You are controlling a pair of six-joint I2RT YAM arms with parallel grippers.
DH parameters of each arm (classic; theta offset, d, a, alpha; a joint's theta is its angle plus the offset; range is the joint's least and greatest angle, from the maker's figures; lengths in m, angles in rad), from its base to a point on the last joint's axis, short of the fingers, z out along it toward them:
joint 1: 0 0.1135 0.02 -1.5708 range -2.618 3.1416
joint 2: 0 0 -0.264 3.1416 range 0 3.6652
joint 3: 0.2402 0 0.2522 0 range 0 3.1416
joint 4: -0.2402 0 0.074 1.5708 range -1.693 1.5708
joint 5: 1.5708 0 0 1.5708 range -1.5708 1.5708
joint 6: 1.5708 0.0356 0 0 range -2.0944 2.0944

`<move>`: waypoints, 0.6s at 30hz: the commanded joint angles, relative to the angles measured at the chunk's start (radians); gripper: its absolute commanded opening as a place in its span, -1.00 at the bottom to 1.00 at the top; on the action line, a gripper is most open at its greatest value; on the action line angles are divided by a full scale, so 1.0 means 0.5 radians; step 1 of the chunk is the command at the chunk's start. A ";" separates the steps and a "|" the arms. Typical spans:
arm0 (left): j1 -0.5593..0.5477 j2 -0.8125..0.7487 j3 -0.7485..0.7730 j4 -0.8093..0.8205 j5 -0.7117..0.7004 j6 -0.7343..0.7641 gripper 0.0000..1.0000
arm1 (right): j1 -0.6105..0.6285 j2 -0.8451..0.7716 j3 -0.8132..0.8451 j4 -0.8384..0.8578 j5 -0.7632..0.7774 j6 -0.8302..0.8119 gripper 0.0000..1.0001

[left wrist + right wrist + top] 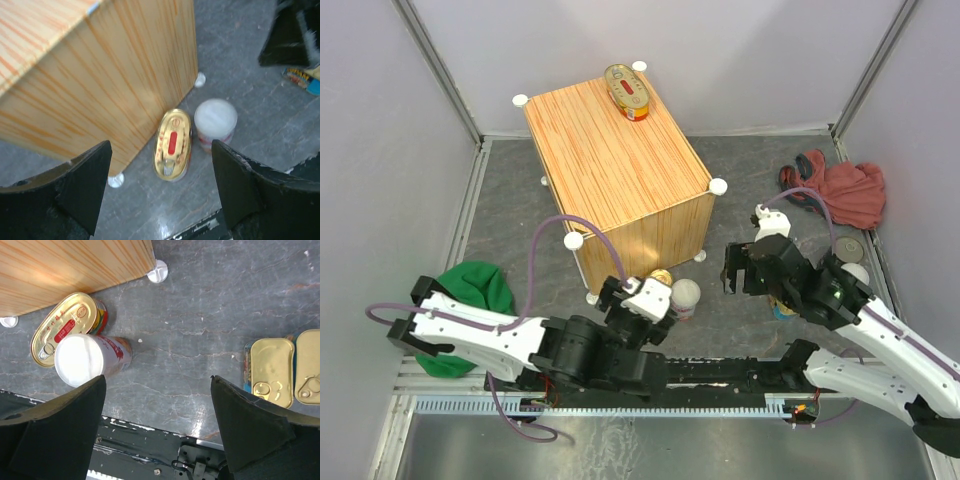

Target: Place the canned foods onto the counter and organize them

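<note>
Left hand [160,160] spread, empty, above oval tin [172,144] at the counter's [100,85] near base. White-lidded tin [215,119] just beside. Right hand [157,390] spread, empty. Second oval tin [627,91] sits on counter top, far edge. Step: pick approach. Next move probably needs a descent straddling the tin's narrow sides.

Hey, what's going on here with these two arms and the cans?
Two robot arms are loading cans onto the wooden counter. One oval can sits on top. The left gripper hangs open over a second oval can and a white-lidded can at its base; the right gripper hangs open near two rectangular gold cans.
</note>
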 commanded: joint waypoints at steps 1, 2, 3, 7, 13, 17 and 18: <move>0.010 -0.292 -0.324 0.046 0.195 -0.536 0.74 | 0.005 -0.098 -0.092 0.134 -0.135 -0.003 0.96; 0.017 -0.353 -0.408 0.159 0.241 -0.530 0.75 | 0.006 -0.102 -0.104 0.156 -0.176 -0.024 0.99; 0.026 -0.409 -0.494 0.236 0.294 -0.537 0.75 | 0.006 -0.100 -0.115 0.174 -0.210 -0.042 0.99; 0.084 -0.595 -0.797 0.518 0.509 -0.521 0.75 | 0.009 -0.113 -0.177 0.256 -0.344 -0.069 0.99; 0.176 -0.585 -1.031 0.646 0.747 -0.566 0.76 | 0.031 -0.078 -0.247 0.360 -0.439 -0.073 0.99; 0.227 -0.527 -1.162 0.767 0.849 -0.595 0.78 | 0.098 0.010 -0.266 0.454 -0.451 -0.066 0.99; 0.242 -0.528 -1.194 0.803 0.865 -0.595 0.79 | 0.122 0.037 -0.260 0.469 -0.443 -0.066 0.99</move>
